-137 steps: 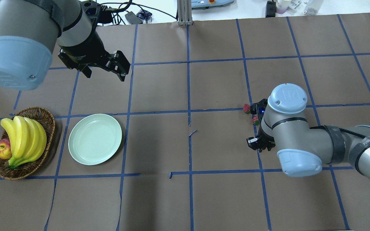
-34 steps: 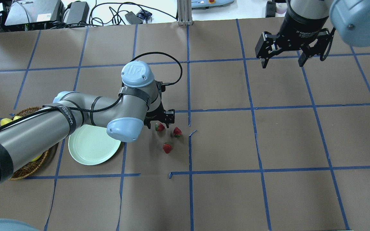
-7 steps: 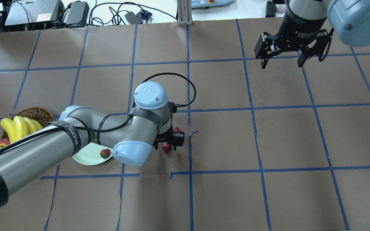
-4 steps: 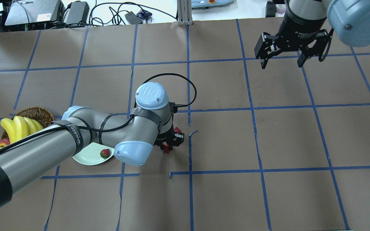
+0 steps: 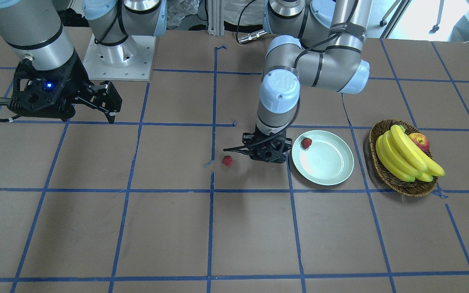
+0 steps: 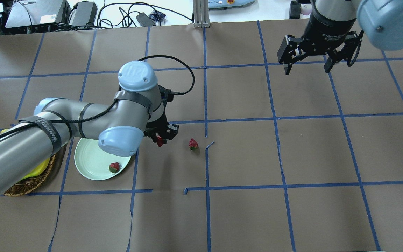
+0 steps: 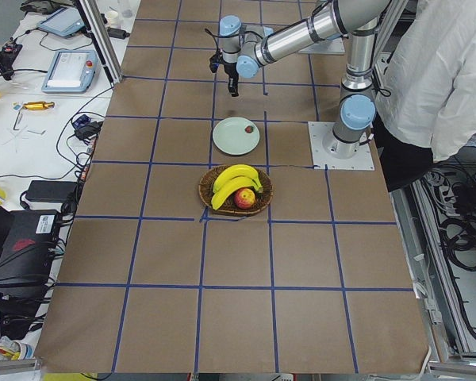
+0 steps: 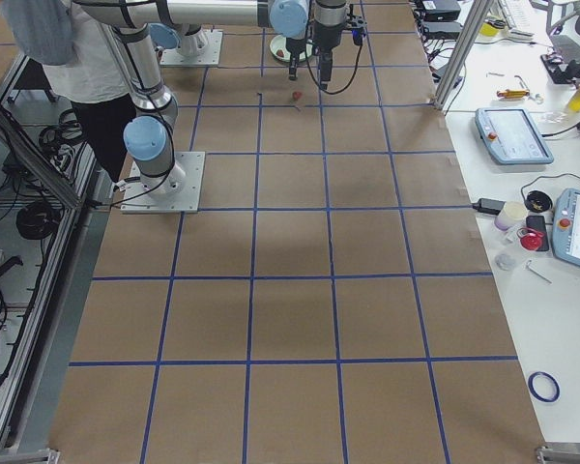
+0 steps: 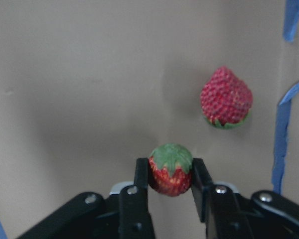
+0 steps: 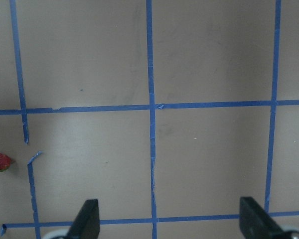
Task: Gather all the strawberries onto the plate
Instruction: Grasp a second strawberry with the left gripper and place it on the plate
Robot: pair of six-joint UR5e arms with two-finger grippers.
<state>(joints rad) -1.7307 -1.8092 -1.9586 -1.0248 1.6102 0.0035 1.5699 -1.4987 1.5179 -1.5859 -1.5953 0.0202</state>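
Note:
My left gripper (image 6: 160, 140) is shut on a strawberry (image 9: 170, 175) and holds it above the table, just right of the plate (image 6: 89, 163). The pale green plate also shows in the front view (image 5: 325, 165). A second strawberry (image 6: 114, 167) lies in the plate near its rim, also seen in the front view (image 5: 306, 143). A third strawberry (image 6: 193, 144) lies on the brown paper, right of the left gripper; it also shows in the left wrist view (image 9: 226, 97). My right gripper (image 6: 307, 70) is open and empty, high at the far right.
A wicker basket (image 5: 395, 181) with bananas (image 5: 405, 158) and an apple (image 5: 419, 141) stands beside the plate, on the side away from the left gripper. Blue tape lines cross the brown paper. Cables and boxes lie beyond the far edge.
My left gripper has closed on the strawberry it stood over, lifted it, and moved left toward the plate. The right arm has moved up and opened its gripper.

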